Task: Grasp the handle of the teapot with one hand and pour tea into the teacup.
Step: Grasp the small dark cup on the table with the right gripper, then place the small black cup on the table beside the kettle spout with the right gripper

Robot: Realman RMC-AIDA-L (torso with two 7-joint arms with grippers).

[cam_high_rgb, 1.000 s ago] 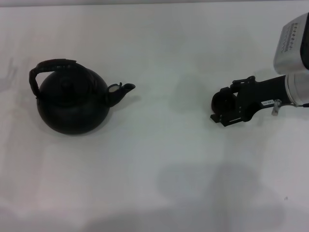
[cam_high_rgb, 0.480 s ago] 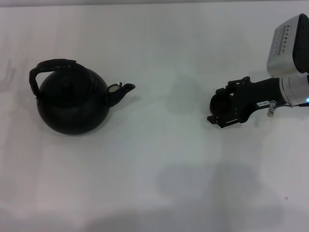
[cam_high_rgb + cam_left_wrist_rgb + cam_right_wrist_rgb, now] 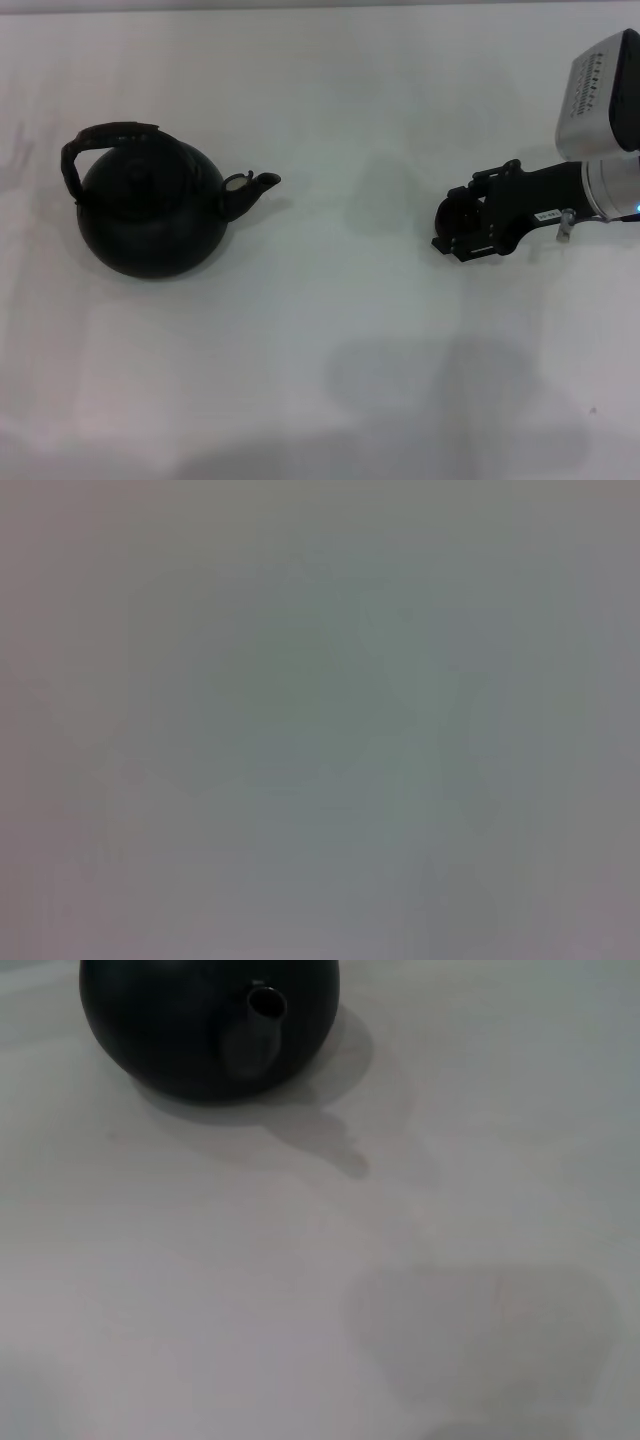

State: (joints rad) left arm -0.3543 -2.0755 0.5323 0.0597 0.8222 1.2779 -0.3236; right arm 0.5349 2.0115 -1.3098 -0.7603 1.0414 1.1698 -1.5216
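Note:
The black teapot [image 3: 150, 215] stands on the white table at the left, its spout [image 3: 252, 188] pointing right. Its arched handle [image 3: 108, 134] curves over the top, with nothing touching it. Far to the right, my right gripper [image 3: 456, 228] reaches in from the right edge, closing around the small round black teacup [image 3: 452, 208] at its tip. A wide gap of table separates cup and spout. The right wrist view shows the teapot [image 3: 180, 1030] spout-on, farther off, without the cup or my fingers. My left gripper is out of view; its wrist view shows only a grey blur.
The white table [image 3: 330, 330] stretches bare between teapot and gripper and toward the front. The silver forearm [image 3: 600, 100] of the right arm hangs over the table's right edge. Soft shadows lie on the table front.
The right gripper with the teacup has barely moved in the head view. The teapot has not moved.

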